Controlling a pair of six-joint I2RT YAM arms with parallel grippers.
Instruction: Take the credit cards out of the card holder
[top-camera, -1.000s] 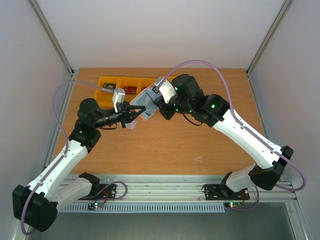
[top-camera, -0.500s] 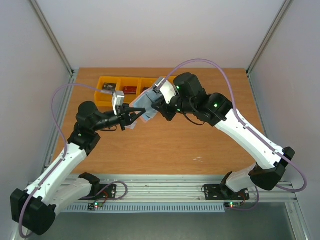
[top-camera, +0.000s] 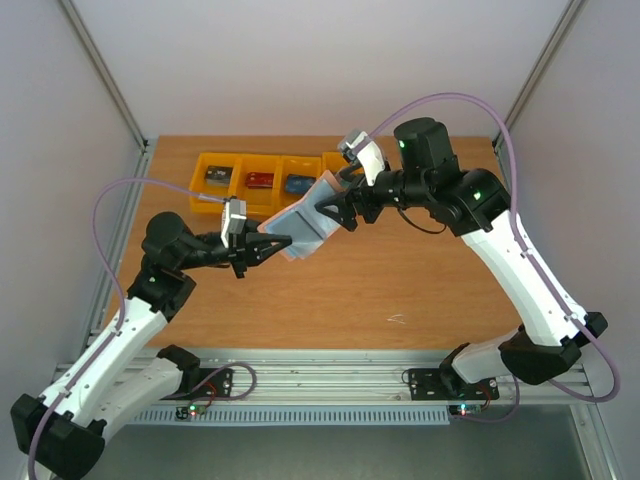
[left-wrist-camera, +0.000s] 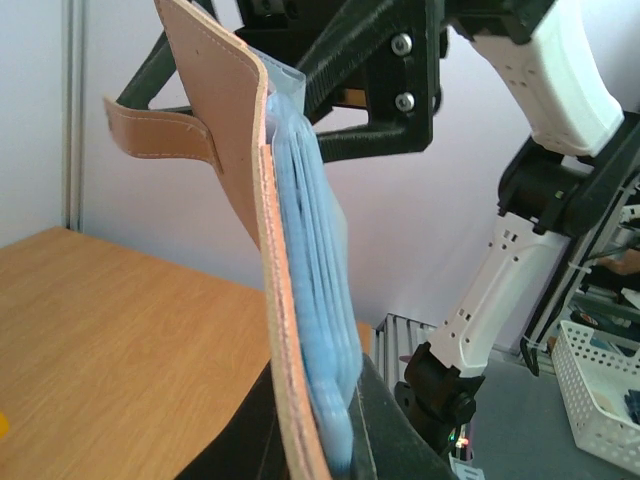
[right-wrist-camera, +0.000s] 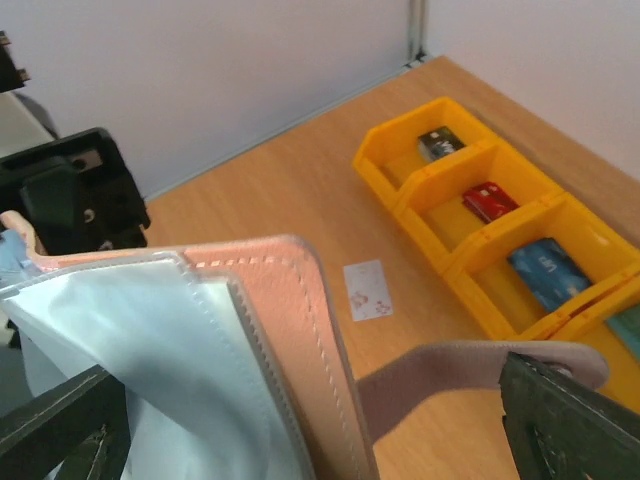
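Top external view: hold pinkish folding card holder (top-camera: 305, 225) clamped in left gripper (top-camera: 272, 246); bring wide-open, empty right gripper (top-camera: 335, 208) squarely onto holder's open flap.

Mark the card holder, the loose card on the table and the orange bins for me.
card holder (right-wrist-camera: 290, 310), right wrist view, pink outer cover.
card (right-wrist-camera: 368, 290), right wrist view, middle of its face.
orange bins (right-wrist-camera: 465, 165), right wrist view, divider wall between two compartments.

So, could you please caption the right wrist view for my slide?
Pink card holder held above the table, one pale card lying near the orange bins.
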